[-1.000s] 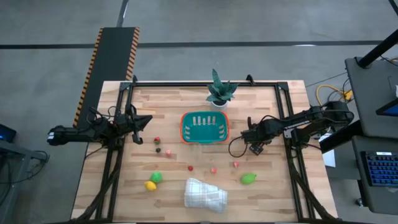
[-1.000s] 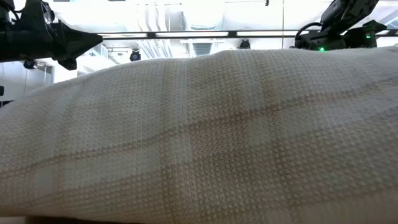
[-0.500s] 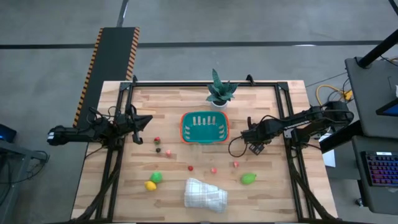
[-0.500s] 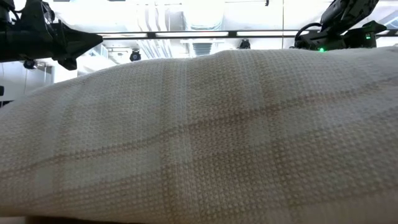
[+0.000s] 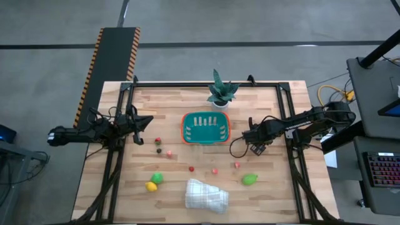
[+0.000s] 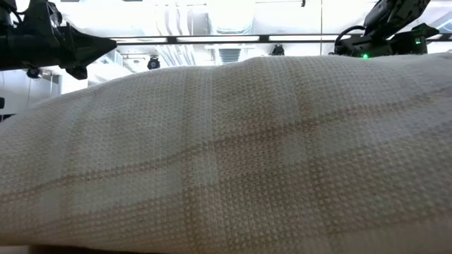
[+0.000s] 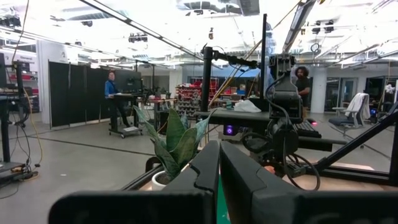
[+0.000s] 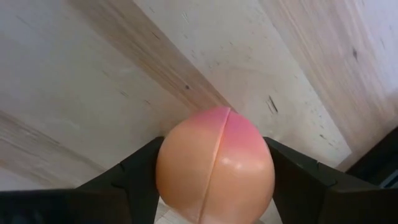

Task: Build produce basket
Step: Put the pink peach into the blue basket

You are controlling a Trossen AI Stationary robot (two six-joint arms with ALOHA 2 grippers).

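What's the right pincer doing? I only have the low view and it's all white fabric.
Observer: That fabric is the folded cloth, lying right in front of your camera. The right pincer is to the right of the basket, closed on a pink-orange fruit.
Operator: Left arm?
Observer: The left pincer is shut with nothing in it, at the table's left side, pointing toward the basket.
Operator: Other produce?
Observer: On the table there is a green fruit to the right of the cloth, and a yellow piece and a green piece to its left.
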